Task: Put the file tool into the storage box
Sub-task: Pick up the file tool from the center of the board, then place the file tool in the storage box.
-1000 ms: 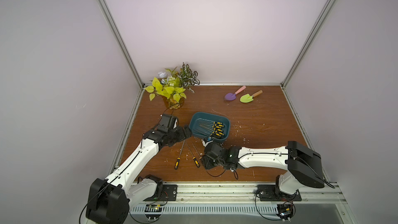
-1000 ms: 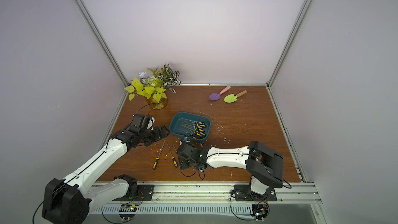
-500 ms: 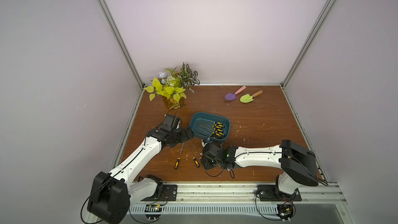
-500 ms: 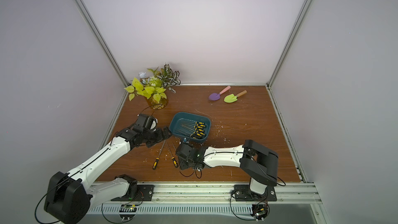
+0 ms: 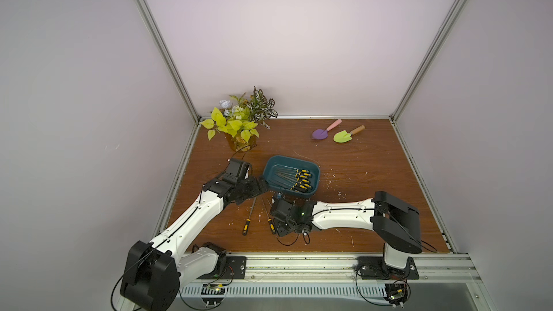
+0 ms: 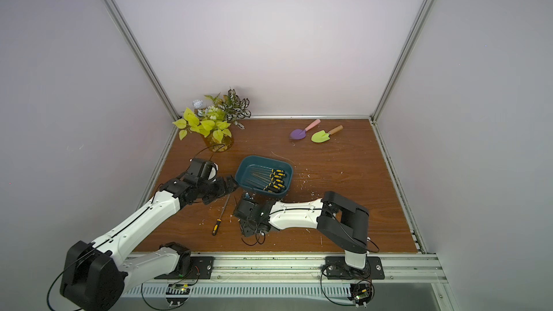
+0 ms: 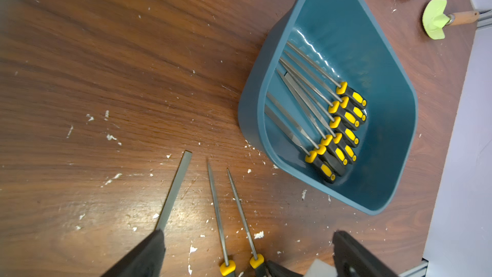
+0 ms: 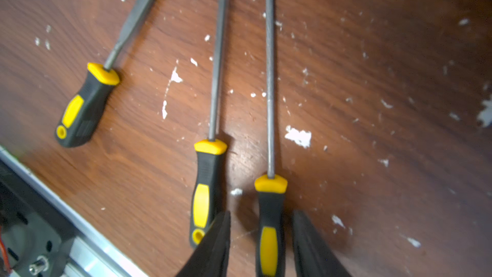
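Observation:
The storage box (image 5: 270, 172) is a dark teal tub in mid-table with several yellow-and-black file tools (image 5: 300, 179) inside. Three more lie on the wood in front of it: a flat file (image 8: 85, 105), a thin file (image 8: 206, 190) and a second thin file (image 8: 269, 222). My right gripper (image 8: 261, 214) is low over the table and straddles that last file's handle. Its fingers (image 8: 215, 249) stand close on either side, with a small gap showing on each. My left gripper (image 7: 247, 251) hangs wide open over the files' shafts, left of the box, holding nothing.
A potted plant (image 5: 239, 121) stands at the back left corner. A purple trowel (image 5: 323, 131) and a green trowel (image 5: 345, 135) lie at the back right. White flecks litter the wood. A metal rail (image 8: 80, 235) runs along the front edge, close to the file handles.
My right gripper has shifted slightly left and its jaws have narrowed around the thin file's handle. The left arm has drifted a little toward the box.

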You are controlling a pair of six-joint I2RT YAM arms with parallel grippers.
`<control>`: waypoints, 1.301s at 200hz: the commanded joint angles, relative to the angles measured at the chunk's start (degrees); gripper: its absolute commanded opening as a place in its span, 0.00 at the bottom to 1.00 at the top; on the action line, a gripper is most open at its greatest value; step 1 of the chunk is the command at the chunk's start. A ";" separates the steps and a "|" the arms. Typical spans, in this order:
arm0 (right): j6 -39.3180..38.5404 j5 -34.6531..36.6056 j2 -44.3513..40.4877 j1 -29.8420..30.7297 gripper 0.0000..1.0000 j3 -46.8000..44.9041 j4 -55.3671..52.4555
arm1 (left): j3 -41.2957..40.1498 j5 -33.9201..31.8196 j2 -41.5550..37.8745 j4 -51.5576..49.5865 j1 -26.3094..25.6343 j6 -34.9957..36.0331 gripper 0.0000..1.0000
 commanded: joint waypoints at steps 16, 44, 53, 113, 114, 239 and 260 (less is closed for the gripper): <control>-1.18 2.43 -0.29 0.15 0.35 -0.30 -5.81 | -0.93 -1.41 -1.60 -0.57 -0.43 -0.18 1.00; -2.52 3.68 -1.54 0.57 0.23 -1.27 -7.37 | -0.61 -1.37 -1.15 -0.54 -0.47 0.18 1.00; -4.27 3.22 -2.26 0.57 0.21 -1.41 -7.83 | -0.18 -1.15 -1.14 -0.61 -0.43 0.14 1.00; -19.98 1.83 -14.67 0.62 0.14 -0.43 -13.30 | 6.37 -1.37 -3.16 -0.85 -0.43 -1.13 1.00; -20.12 1.95 -14.82 0.60 0.14 -0.35 -13.41 | 6.44 -1.37 -3.16 -0.88 -0.43 -1.07 1.00; -46.65 4.04 -18.90 -20.81 0.10 7.75 -12.80 | 9.08 0.79 -0.07 -0.86 0.25 -1.75 1.00; -49.05 3.08 -15.68 -23.10 0.09 8.07 -11.78 | 9.53 0.42 0.93 -0.91 0.27 -1.35 1.00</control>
